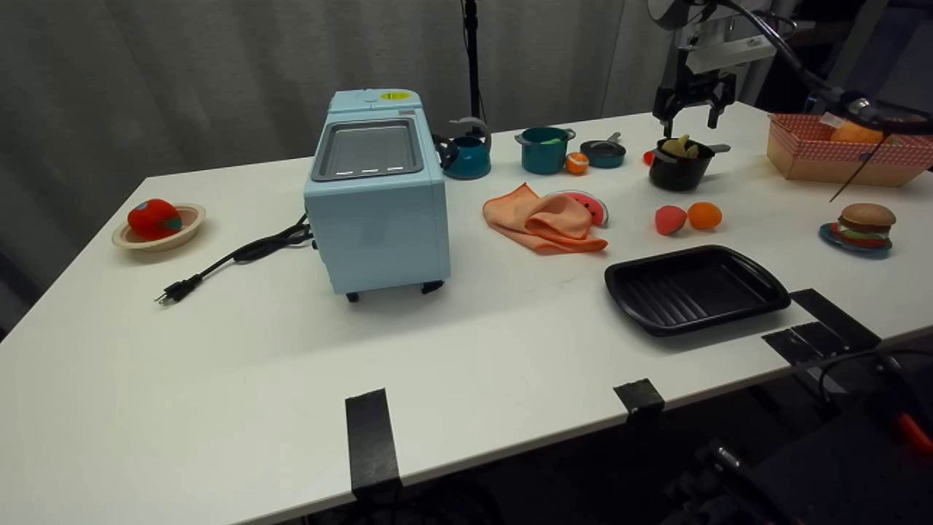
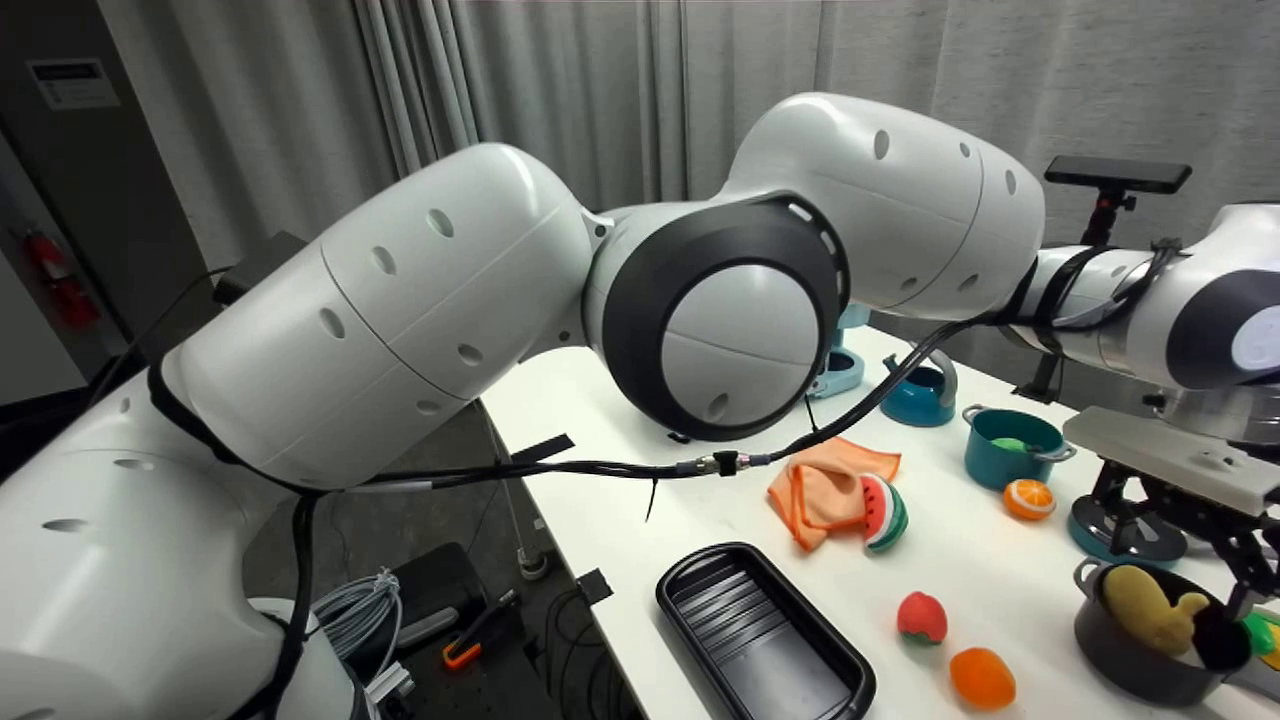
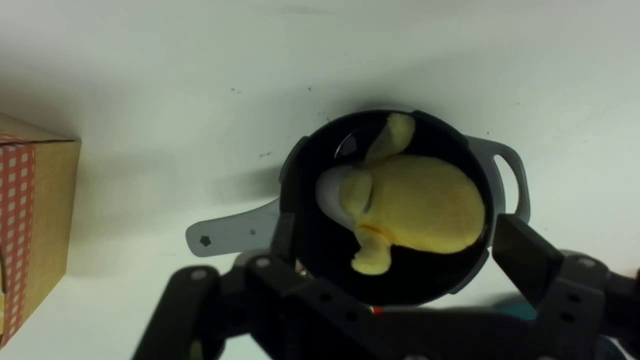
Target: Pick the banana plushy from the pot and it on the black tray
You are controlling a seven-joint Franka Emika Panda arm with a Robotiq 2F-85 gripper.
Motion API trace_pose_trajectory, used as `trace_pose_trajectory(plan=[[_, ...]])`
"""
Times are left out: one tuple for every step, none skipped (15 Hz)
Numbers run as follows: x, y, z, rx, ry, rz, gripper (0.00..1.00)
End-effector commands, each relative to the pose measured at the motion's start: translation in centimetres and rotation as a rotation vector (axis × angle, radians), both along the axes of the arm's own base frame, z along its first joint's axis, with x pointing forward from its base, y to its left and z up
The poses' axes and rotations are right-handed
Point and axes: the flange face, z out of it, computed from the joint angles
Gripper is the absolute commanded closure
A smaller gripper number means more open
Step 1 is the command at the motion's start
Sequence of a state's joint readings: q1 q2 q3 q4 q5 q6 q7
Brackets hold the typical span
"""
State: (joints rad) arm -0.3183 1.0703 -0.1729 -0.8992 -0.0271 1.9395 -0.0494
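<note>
1. Claw (image 1: 691, 124): 1, fingers spread apart above the black pot (image 1: 678, 175).
2. Banana plushy (image 3: 425, 205): 1, inside that pot (also 1).
3. Black tray (image 1: 721, 278): 1, flat on the white surface (image 1: 510, 350).
4. Near tray: 1 strawberry (image 2: 921, 617), 1 orange fruit (image 2: 982, 678), just beside each other.
5. Farther off: 1 teal pot (image 1: 543, 154), 1 blue kettle (image 1: 468, 157), 1 watermelon slice (image 2: 884, 513), 1 orange cloth (image 2: 822, 488), 1 burger (image 1: 865, 226).
</note>
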Motion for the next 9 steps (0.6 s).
trace_pose_trajectory(plan=[[0.5,-0.7,-0.9,0.019,0.005,-0.03,0.0],[0.5,-0.6,-1.2,0.02,0.01,-0.033,0.0],[0.5,-0.6,-1.5,0.021,0.014,-0.035,0.0],[0.6,-0.5,-1.7,0.022,0.018,-0.036,0.0],[0.6,-0.4,-1.9,0.024,0.023,-0.038,0.25],[0.7,-0.3,-2.1,0.025,0.025,-0.037,0.26],[0.6,-0.3,-2.3,0.029,0.031,-0.036,0.34],[0.6,-0.2,-2.3,0.034,0.035,-0.034,0.42],[0.6,-0.2,-2.5,0.042,0.043,-0.033,0.51]])
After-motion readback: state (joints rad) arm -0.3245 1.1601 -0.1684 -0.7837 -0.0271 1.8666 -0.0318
